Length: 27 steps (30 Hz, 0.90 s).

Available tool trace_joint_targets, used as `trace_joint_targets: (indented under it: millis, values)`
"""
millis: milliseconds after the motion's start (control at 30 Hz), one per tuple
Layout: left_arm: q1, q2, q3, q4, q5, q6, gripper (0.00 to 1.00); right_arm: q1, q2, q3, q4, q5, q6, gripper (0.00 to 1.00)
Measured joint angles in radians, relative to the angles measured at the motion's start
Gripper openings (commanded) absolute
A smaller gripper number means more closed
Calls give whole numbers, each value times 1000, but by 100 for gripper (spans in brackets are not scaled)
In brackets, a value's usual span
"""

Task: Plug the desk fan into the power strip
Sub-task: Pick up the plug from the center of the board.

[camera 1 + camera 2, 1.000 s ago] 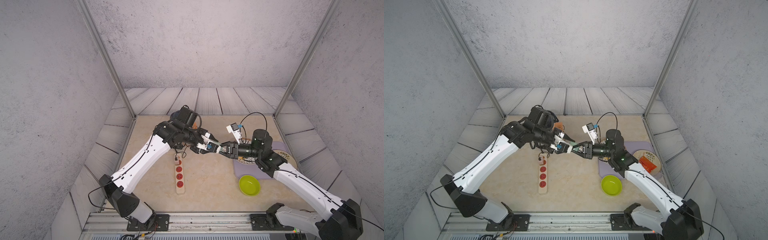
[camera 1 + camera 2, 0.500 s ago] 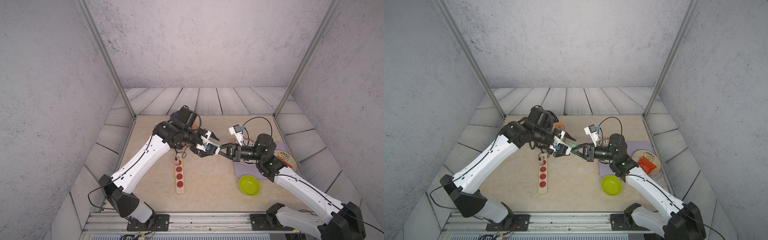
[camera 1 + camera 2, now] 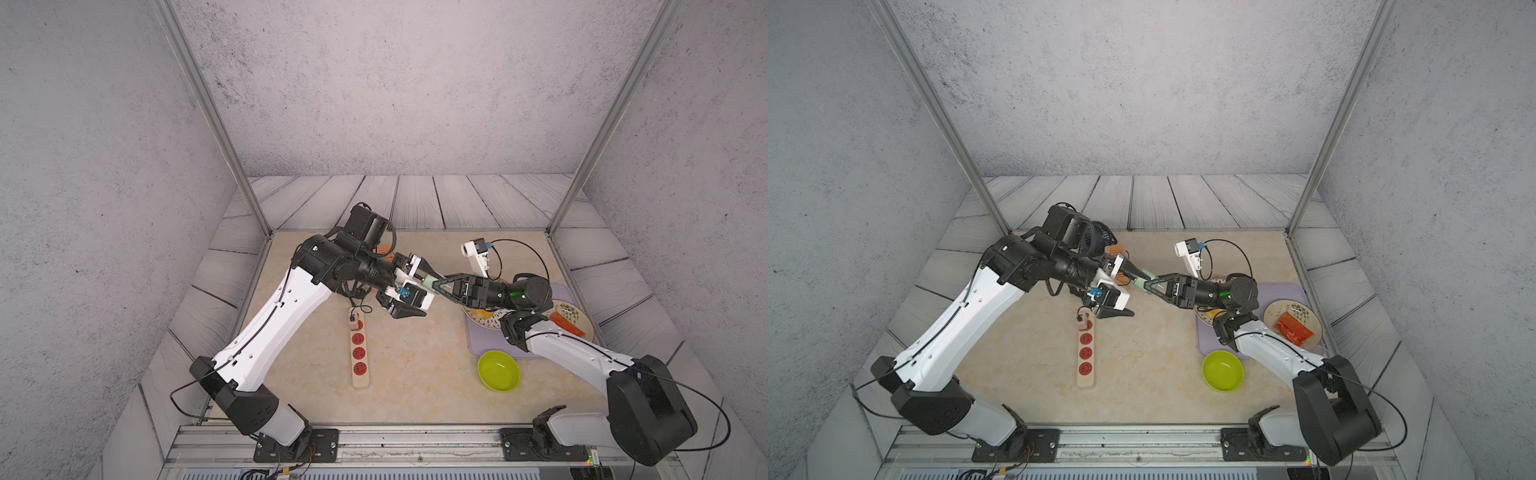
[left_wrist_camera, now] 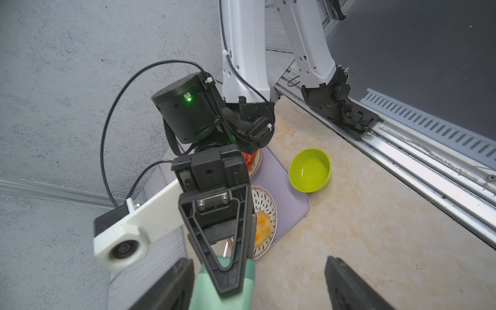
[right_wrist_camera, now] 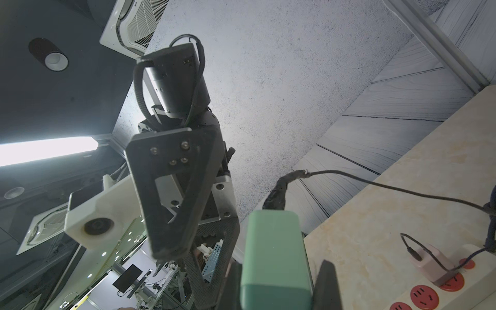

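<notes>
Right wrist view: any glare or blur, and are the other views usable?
Right wrist view: ceiling light blown out, green plug sharp. Left wrist view: left fingers dark and soft at the edge. Both top views: evenly lit, soft shadows.

Arms stretch inward, tips meeting. Right gripper clamps a green plug; left gripper gapes wide around it.
</notes>
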<state>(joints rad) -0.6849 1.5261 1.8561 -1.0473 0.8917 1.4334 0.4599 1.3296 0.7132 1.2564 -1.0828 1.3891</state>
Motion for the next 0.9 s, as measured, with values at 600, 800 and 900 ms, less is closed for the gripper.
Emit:
trace_joint_targets:
  millis: [600,800,900]
  values:
    - [24,32,0,73,-5,-65,65,0,-28,-19,88,-45,59,0]
    - [24,32,0,72,-5,-56,56,0,-28,-19,88,-53,66,0]
    - [24,32,0,72,-5,-51,56,0,-28,-19,88,-54,68,0]
